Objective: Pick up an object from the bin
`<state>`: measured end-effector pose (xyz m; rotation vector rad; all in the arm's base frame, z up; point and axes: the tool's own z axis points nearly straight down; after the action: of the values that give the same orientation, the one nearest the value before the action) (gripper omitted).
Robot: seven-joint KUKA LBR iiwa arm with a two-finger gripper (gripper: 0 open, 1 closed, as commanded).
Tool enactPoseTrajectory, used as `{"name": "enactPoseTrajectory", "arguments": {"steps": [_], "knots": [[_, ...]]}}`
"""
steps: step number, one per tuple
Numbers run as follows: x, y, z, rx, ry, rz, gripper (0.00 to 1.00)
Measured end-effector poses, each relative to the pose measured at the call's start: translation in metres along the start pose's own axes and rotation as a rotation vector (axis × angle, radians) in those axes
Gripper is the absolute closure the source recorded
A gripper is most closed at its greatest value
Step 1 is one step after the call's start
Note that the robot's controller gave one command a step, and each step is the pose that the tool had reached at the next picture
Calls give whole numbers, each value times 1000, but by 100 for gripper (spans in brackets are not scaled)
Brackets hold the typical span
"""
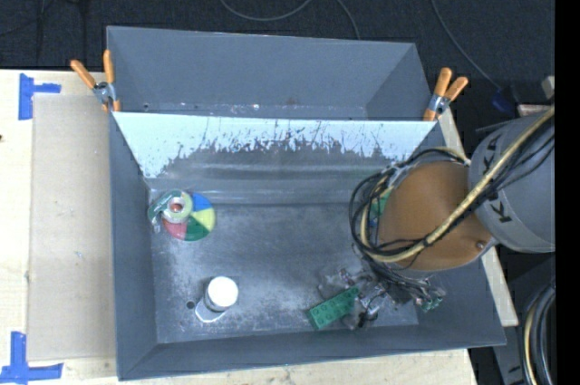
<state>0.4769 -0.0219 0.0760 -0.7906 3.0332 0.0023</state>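
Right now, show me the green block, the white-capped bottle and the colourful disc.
green block (328,311): camera view, middle of its top face.
white-capped bottle (221,292): camera view, on its white cap.
colourful disc (196,221): camera view, on its coloured face.

Bin: grey sheet metal, matt, floor scuffed, back wall scratched whitish. Disc toy at bin's left: glossy plastic. Green brick at bin's front right: studded plastic.

Pincer, 4 o'clock in bin: mostly hidden under orange cover and looped cables. Green block, 5 o'clock: right end lost beneath pincer. Arm cut off at 3 o'clock edge. Small grey item on coloured disc, 9 o'clock: too small to identify.
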Motion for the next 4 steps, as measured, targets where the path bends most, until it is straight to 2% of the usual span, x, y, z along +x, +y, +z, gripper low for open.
{"name": "enactPoseTrajectory", "arguments": {"steps": [1, 2, 3, 4], "knots": [[-20, 16, -107, -1, 0, -19, 100], [-20, 16, -107, -1, 0, -18, 100], [-25, 3, -57, 2, -5, 8, 100], [-21, 18, -77, -9, 12, 7, 100]]}}
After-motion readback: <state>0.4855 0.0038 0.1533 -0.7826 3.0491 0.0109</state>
